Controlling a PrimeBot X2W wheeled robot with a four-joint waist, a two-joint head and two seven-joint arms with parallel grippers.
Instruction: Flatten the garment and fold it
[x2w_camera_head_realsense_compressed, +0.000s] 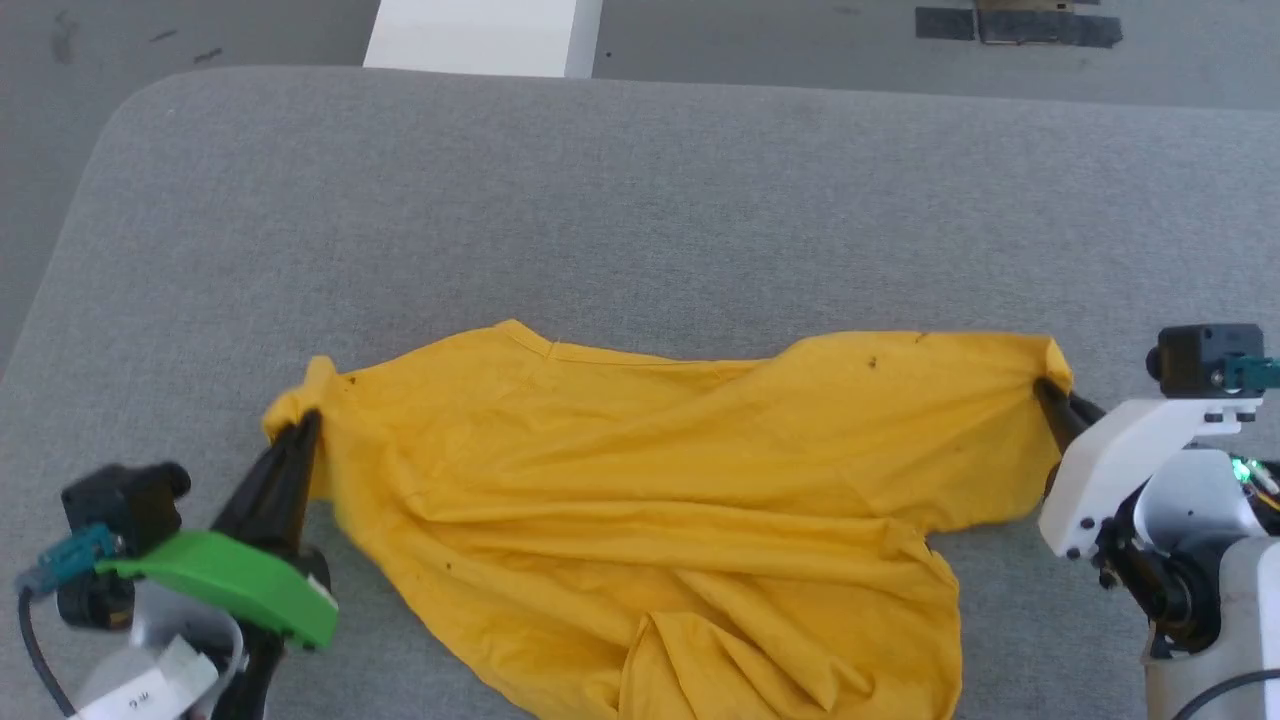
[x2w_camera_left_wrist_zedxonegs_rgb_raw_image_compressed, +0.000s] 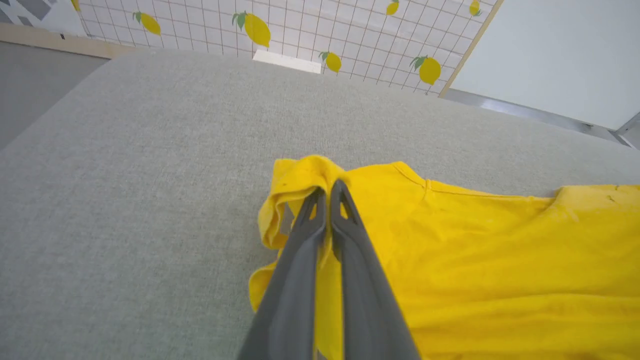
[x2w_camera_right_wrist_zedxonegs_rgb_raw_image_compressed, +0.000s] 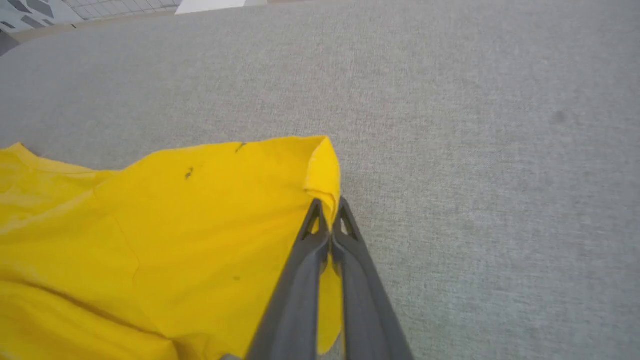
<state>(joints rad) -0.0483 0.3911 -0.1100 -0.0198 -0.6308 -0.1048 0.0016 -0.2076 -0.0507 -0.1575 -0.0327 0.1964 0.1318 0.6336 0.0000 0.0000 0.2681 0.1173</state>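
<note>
Pinching soft, limp, light shirt (x2w_camera_head_realsense_compressed: 650, 470) at opposite hems — left hand (x2w_camera_head_realsense_compressed: 308, 420), right hand (x2w_camera_head_realsense_compressed: 1042, 386) both clenched — near front edge of counter (x2w_camera_head_realsense_compressed: 640, 200).

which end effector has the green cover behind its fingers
The left end effector, at the head view's lower left, shut on the garment: its green cover contrasts with the white cover on the right end effector.

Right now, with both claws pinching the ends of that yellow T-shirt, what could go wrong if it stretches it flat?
The left claw holds only a bunched edge of the mustard-yellow cotton T-shirt, so it might slip free under tension. The right claw pinches a folded-over corner; that fold could stay in.
</note>
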